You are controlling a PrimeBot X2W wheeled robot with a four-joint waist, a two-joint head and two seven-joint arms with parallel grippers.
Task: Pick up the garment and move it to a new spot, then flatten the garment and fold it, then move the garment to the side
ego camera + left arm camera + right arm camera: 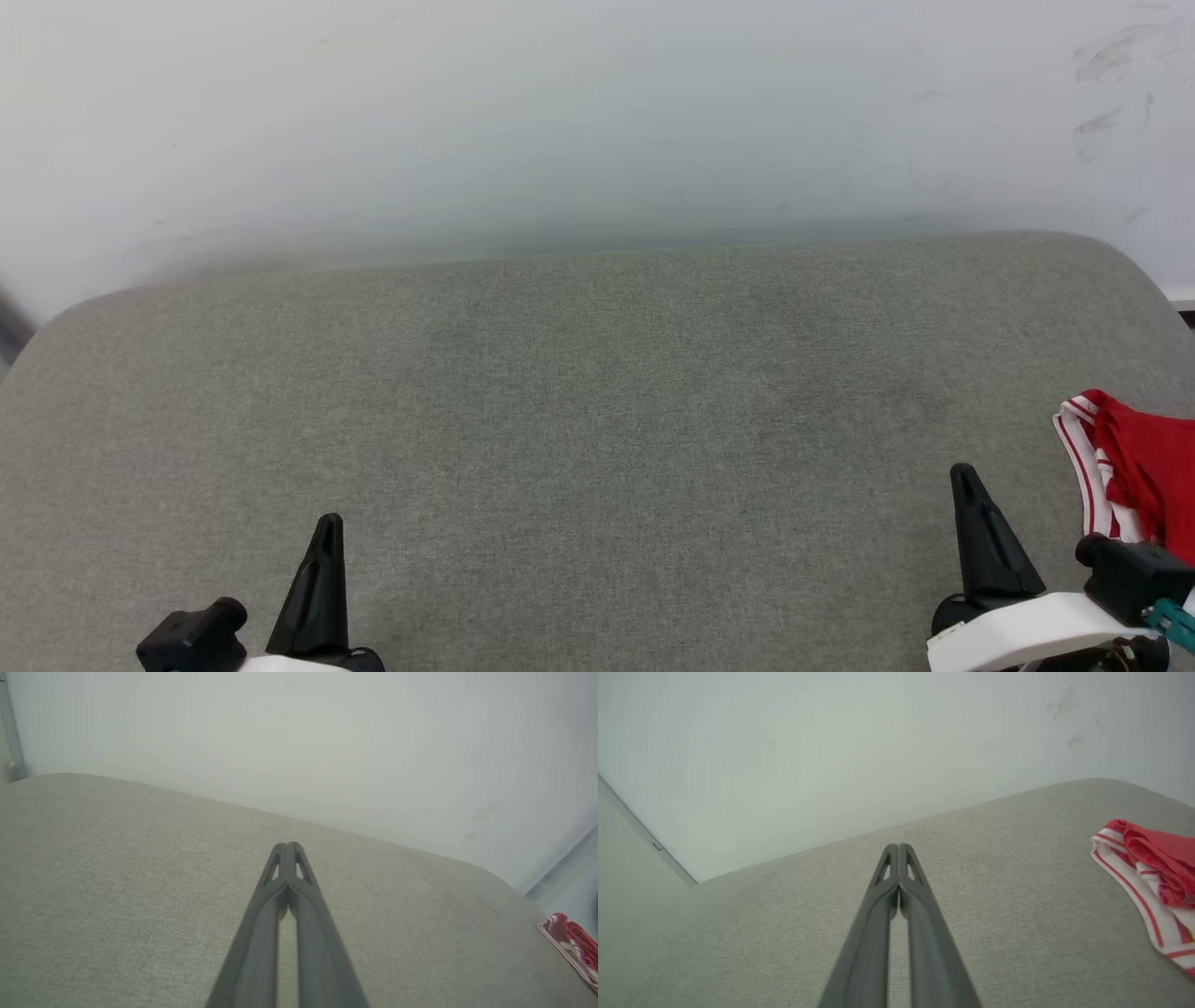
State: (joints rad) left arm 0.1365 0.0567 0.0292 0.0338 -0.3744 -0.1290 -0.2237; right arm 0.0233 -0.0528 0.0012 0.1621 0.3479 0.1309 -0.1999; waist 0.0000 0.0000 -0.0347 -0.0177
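Both grippers are empty and point toward twelve o'clock over the grey fabric surface (597, 420). From the head view, the left gripper (289, 845) sits at about seven o'clock and the right gripper (899, 847) at five. Each has its two dark fingers pressed together at the tips, pinching nothing. The garment (1139, 467), red with striped white trim, lies bunched at the surface's edge around four o'clock, near the right gripper but clear of its fingers. A pale wall (597, 112) stands behind.

Open passage across the grey cushion (597, 420); only the bunched garment (1134, 467) crowds its right edge.
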